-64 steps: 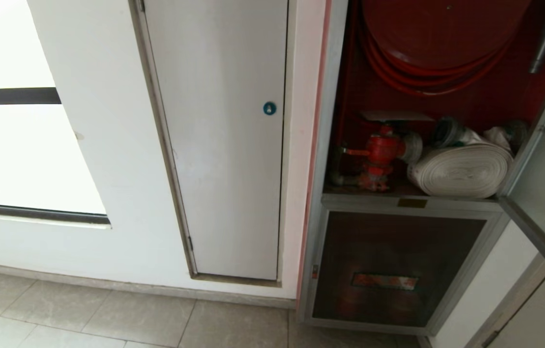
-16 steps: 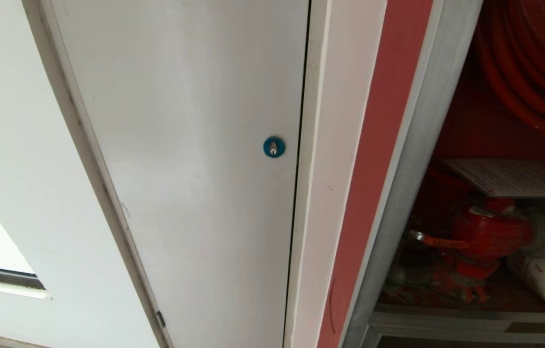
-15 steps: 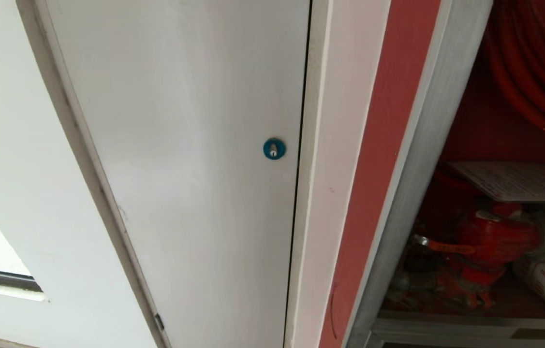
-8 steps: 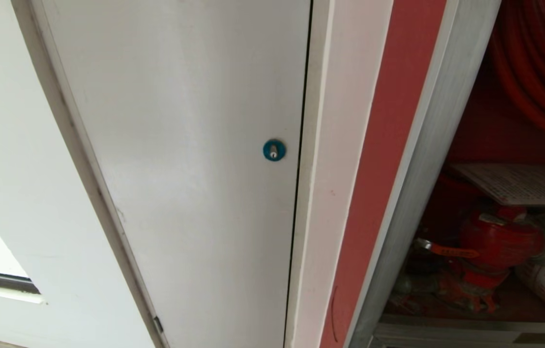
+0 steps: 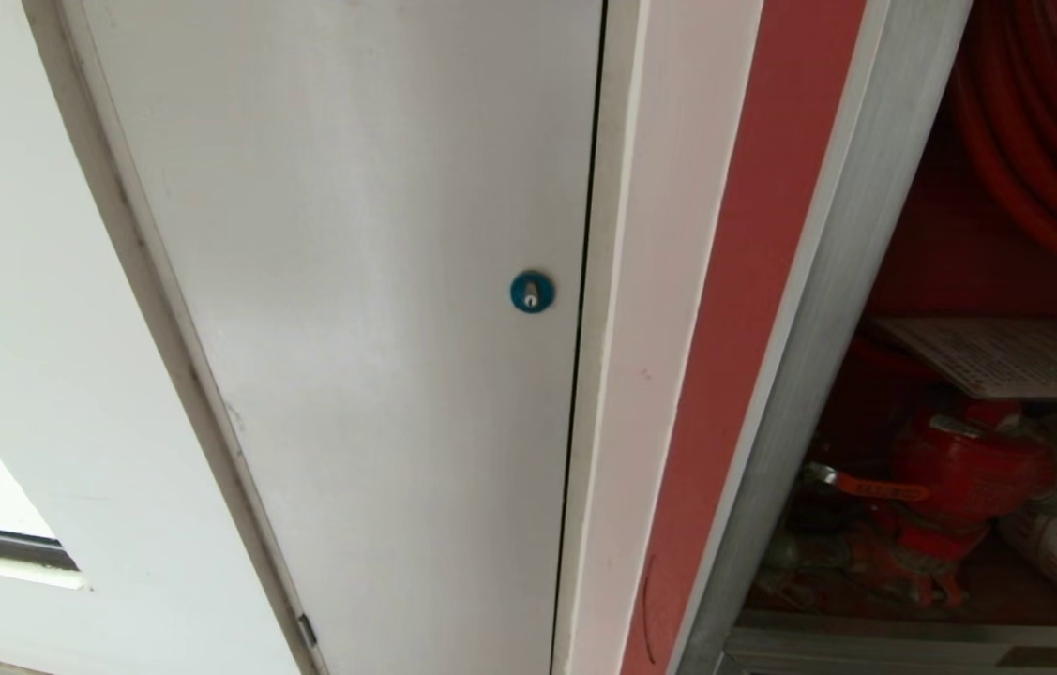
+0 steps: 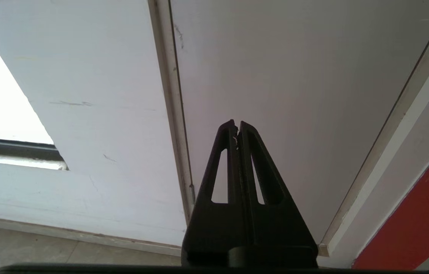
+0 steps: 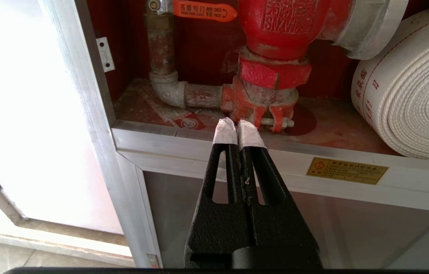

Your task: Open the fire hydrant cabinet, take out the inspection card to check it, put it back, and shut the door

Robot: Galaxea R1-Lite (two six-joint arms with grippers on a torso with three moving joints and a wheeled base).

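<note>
The fire hydrant cabinet [image 5: 809, 375] stands open at the right of the head view, silver-framed and red inside. In it are a red hose coil [image 5: 1034, 141], a red hydrant valve [image 5: 959, 464] and a white printed inspection card [image 5: 1006, 356] lying flat on top of the valve. The door is out of view. My right gripper [image 7: 238, 127] is shut and empty, with taped tips just in front of the cabinet's lower sill [image 7: 184, 142], below the valve [image 7: 279, 30]. My left gripper [image 6: 236, 127] is shut and empty, facing the plain white panel door [image 6: 294, 76].
The white panel door with a round blue lock [image 5: 532, 291] fills the middle of the head view. A rolled white hose [image 7: 412, 91] lies to the right of the valve. Below the sill are a yellow label [image 7: 346, 170] and a lower glass panel [image 7: 275, 228]. Floor tiles [image 6: 27, 251] run along the wall's foot.
Since the earliest frame the head view has closed in on the white panel door and the cabinet's left edge. Over the last half second nothing has moved.
</note>
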